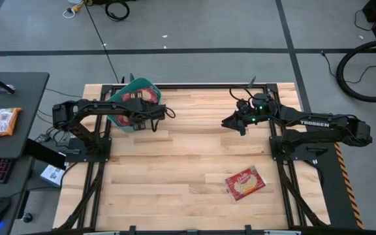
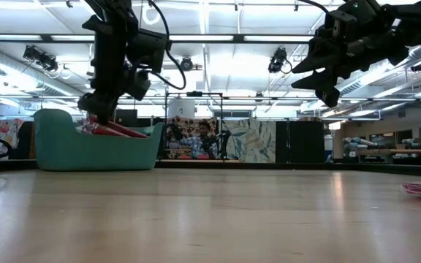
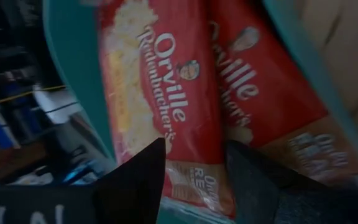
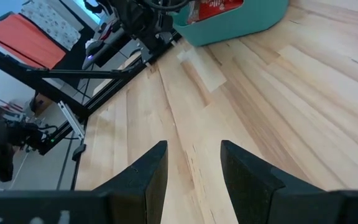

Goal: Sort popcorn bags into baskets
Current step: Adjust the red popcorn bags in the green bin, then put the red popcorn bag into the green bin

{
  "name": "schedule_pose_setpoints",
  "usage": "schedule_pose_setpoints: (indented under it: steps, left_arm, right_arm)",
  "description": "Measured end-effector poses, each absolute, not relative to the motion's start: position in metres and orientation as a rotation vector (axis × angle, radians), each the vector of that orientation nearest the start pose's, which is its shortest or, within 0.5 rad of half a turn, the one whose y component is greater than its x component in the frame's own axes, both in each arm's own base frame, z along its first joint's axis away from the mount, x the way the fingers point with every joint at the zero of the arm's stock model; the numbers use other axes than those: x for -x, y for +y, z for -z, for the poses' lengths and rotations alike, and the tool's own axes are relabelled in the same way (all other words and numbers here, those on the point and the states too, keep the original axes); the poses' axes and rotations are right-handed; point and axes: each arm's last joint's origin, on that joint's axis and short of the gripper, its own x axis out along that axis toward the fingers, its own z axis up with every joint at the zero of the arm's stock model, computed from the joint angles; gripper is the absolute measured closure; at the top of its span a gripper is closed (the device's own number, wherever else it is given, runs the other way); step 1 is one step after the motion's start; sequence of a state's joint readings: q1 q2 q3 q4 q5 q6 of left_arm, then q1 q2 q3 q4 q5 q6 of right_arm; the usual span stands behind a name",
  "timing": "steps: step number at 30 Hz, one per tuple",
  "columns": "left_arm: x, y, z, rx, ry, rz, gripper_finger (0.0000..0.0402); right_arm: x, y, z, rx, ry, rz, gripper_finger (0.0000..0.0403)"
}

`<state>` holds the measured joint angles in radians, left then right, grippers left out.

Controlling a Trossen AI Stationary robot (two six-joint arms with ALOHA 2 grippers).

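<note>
Your right gripper [image 1: 230, 122], jaws apart and empty, is nearer the last Orville Redenbacher's popcorn bag [image 1: 245, 183], toward the table's near right corner.

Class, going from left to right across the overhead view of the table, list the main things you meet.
teal basket with the left gripper above it → right gripper → loose popcorn bag
</note>
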<state>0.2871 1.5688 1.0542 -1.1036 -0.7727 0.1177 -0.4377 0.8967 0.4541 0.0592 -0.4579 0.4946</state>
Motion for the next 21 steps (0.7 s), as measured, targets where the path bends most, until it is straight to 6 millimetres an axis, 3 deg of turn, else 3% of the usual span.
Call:
schedule_pose_setpoints:
  steps: [4,11,15,21]
  left_arm:
    - [-0.24,0.094,-0.211,-0.518,1.709,-0.715,0.023]
    - [-0.255,0.086,-0.225,-0.348,1.611,-0.586,0.023]
    - [-0.272,0.074,-0.231,-0.288,1.475,-0.493,0.023]
    - [-0.302,0.043,-0.234,-0.188,1.207,-0.182,0.023]
  right_arm:
    - [-0.177,-0.068,-0.224,-0.657,0.348,0.059,0.0249]
    - [-0.176,-0.068,-0.223,-0.666,0.364,0.056,0.0249]
    - [-0.175,-0.061,-0.216,-0.691,0.445,0.021,0.0249]
    - [-0.176,-0.033,-0.203,-0.645,0.624,0.019,0.0249]
